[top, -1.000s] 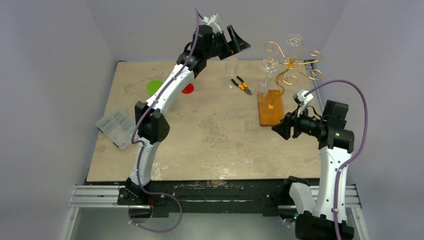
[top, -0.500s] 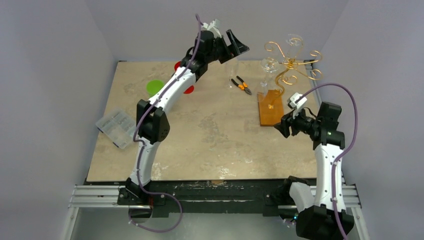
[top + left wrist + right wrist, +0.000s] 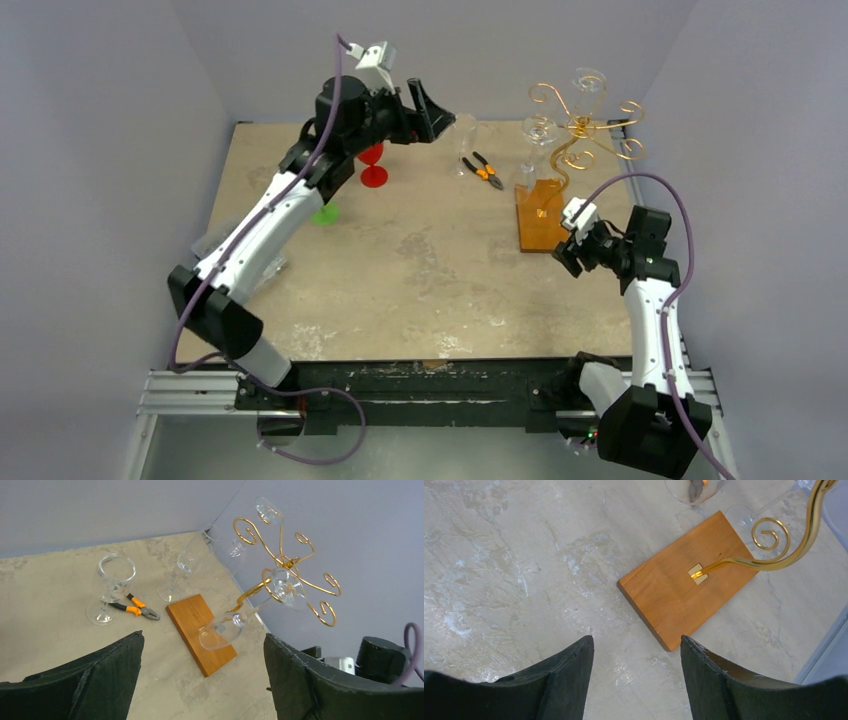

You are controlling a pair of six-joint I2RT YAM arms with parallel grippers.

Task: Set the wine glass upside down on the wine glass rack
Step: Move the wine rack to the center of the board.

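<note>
A beige stone-patterned table [image 3: 420, 290] is shown from above, closed in by lilac walls at the back and on both sides. The wine glass rack [image 3: 579, 126], gold wire with curled arms, is set at the far right, close to the right wall. Its wooden base [image 3: 669, 600] lies flat on the table.

The left gripper [image 3: 432, 105] is held high to the left of the rack, jaws spread wide with nothing between them. The right gripper [image 3: 562, 257] is held just on the near side of the base, over bare tabletop, jaws parted and empty.

Clear glasses [image 3: 222, 631] are seen hanging bowl-down from the rack's arms. The wine glass [image 3: 116, 577] is stood upright on the table left of the rack. Orange-handled pliers [image 3: 136, 609] lie at its foot; whether they touch cannot be told.

Further left of the rack, a red goblet [image 3: 373, 166] and a green disc [image 3: 323, 214] are partly covered by the left arm. A wide stretch of tabletop is open on the rack's near-left side.
</note>
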